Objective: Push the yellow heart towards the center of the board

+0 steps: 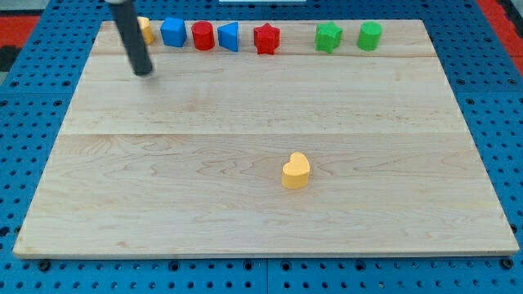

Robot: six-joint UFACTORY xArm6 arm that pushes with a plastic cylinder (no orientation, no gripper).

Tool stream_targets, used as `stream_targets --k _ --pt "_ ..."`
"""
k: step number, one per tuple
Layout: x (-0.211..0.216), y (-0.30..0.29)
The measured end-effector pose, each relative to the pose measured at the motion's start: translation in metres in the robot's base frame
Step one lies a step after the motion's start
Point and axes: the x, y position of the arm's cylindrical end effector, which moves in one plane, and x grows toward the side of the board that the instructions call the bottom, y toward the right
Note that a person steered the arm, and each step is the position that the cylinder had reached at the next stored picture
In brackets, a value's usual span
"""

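The yellow heart (296,171) lies on the wooden board (204,163), a little right of and below the board's middle. My tip (145,71) is at the view's upper left, far from the heart, up and to its left. The tip touches no block. It stands just below a yellow block (146,29) that the rod partly hides.
A row of blocks runs along the top edge: a blue block (173,32), a red cylinder (203,36), a blue triangular block (230,37), a red star (266,37), a green star-like block (328,37) and a green block (369,36). A blue pegboard (498,98) surrounds the board.
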Motion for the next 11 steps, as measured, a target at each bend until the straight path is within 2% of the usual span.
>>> stream_targets --k 1,2,3,4,5,6,7,8,9,10,11 --pt "0.031 0.124" --pt "0.081 0.221" --pt "0.132 0.265" --pt "0.197 0.236" --pt "0.156 0.192" --pt "0.142 0.171" --pt "0.201 0.178" --pt "0.194 0.152" --pt "0.148 0.128" --pt "0.125 0.117" --pt "0.105 0.061"
